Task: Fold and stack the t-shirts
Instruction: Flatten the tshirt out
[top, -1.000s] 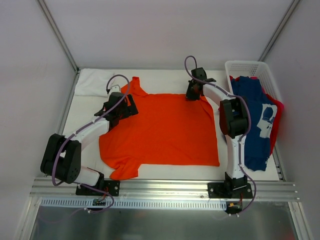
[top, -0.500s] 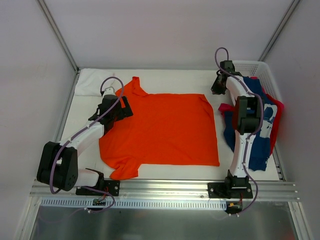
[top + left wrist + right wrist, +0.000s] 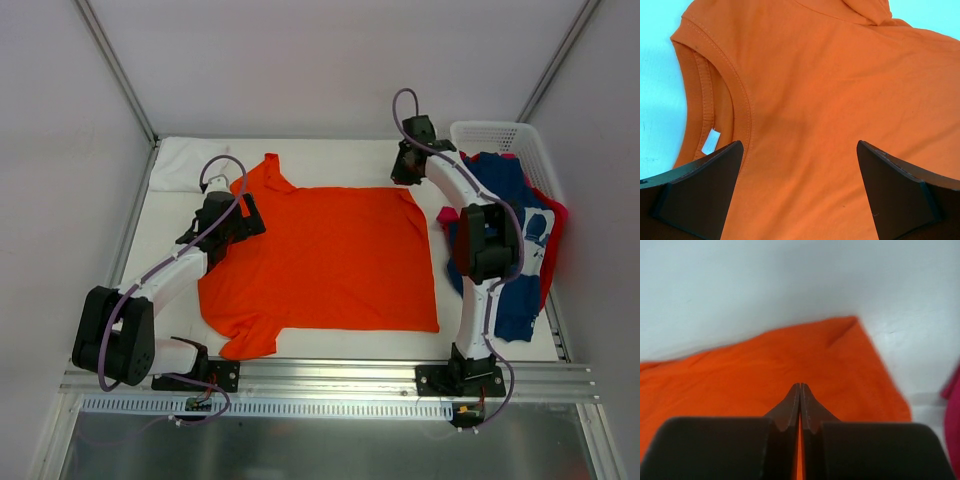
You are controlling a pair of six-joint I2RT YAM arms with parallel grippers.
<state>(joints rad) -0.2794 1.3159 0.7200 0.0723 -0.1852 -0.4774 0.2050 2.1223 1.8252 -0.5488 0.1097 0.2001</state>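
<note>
- My left gripper stands with its jaws spread wide and nothing between them. It hangs over the neck end of the orange t-shirt.
- Through the left wrist camera I look down on that shirt's collar, with a small white label just inside it.
- Whether my left fingers touch the cloth, I cannot tell.
- My right gripper has its jaws pressed together, tip to tip, gripping nothing.
- It sits at the orange t-shirt's far right corner, above the cloth. I cannot tell whether it touches.
- The orange t-shirt lies spread flat on the white table, one sleeve to the far side and one to the near side at its left end.
- To the right of the orange t-shirt, the navy t-shirt with white print spills out of the white basket onto the table.
- The pink-red t-shirt shows at the navy one's right edge.
- Beyond the orange t-shirt's left end, a white t-shirt lies in the table's far corner.
</note>
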